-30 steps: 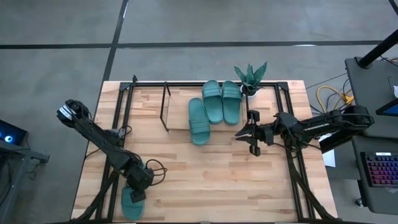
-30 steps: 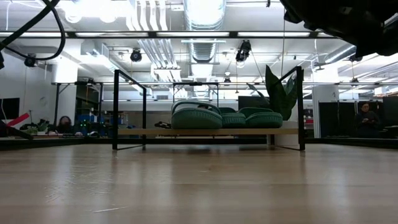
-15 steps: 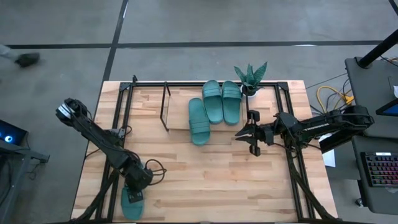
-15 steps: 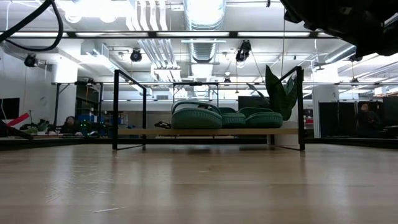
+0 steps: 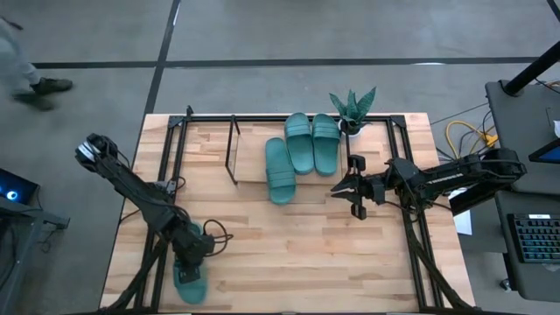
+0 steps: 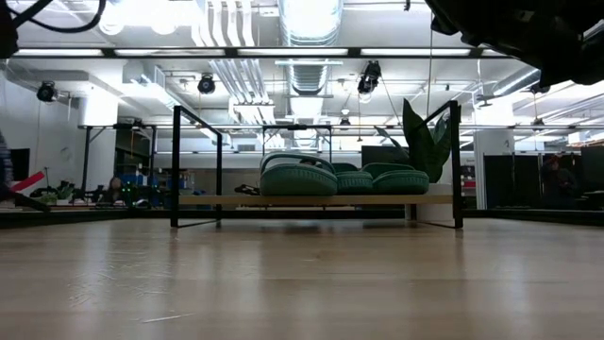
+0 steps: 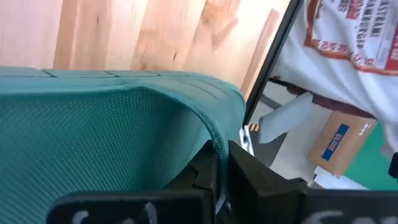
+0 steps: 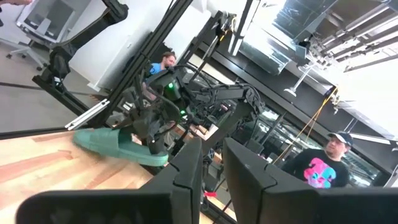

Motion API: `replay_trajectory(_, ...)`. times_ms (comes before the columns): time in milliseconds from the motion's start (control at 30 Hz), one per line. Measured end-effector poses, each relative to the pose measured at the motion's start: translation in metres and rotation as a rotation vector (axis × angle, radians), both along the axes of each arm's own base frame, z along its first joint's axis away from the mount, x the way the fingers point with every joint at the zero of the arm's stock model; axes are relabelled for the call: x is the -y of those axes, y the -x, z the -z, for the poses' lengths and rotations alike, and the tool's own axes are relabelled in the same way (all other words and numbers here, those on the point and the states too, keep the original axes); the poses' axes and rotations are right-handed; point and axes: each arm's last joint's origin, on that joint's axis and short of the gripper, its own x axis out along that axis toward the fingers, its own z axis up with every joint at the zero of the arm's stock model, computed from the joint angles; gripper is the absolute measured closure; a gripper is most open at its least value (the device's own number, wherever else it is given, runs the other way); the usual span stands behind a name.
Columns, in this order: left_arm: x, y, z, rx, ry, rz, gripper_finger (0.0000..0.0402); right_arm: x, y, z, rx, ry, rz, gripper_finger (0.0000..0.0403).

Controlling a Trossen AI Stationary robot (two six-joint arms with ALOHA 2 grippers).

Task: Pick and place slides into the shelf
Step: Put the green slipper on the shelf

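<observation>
The left gripper [image 5: 190, 276] is pinching the fourth slide [image 5: 190, 283] at the bench's [image 5: 289, 254] near-left corner. The right gripper [image 5: 344, 192] is hovering beside the shelf [image 5: 234, 154], fingers nearly together and holding nothing.

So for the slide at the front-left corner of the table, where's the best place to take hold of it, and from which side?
Probably by the edge of its wide strap, coming from above. That slide lies flat and apart from the three on the shelf, and the raised strap offers a lip to pinch. The left tool is already over it, with its fingers closed on the strap edge. The right tool waits mid-table.
</observation>
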Motion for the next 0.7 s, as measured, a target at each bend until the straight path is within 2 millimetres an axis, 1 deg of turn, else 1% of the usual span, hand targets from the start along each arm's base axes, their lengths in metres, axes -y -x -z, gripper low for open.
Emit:
replay_trajectory(300,-0.007,-0.002,-0.007,0.141,-0.052,0.007,0.0401,0.0,0.0,0.0,0.001,0.003,0.001,0.0346)
replay_trajectory(500,-0.016,-0.009,-0.009,0.225,-0.083,0.039,0.0401,0.0,0.0,0.0,0.001,0.003,0.0,0.0346)
replay_trajectory(700,-0.028,-0.019,-0.015,0.288,-0.087,0.018,0.0401,0.0,0.0,0.0,0.0,0.003,0.0,0.0346)
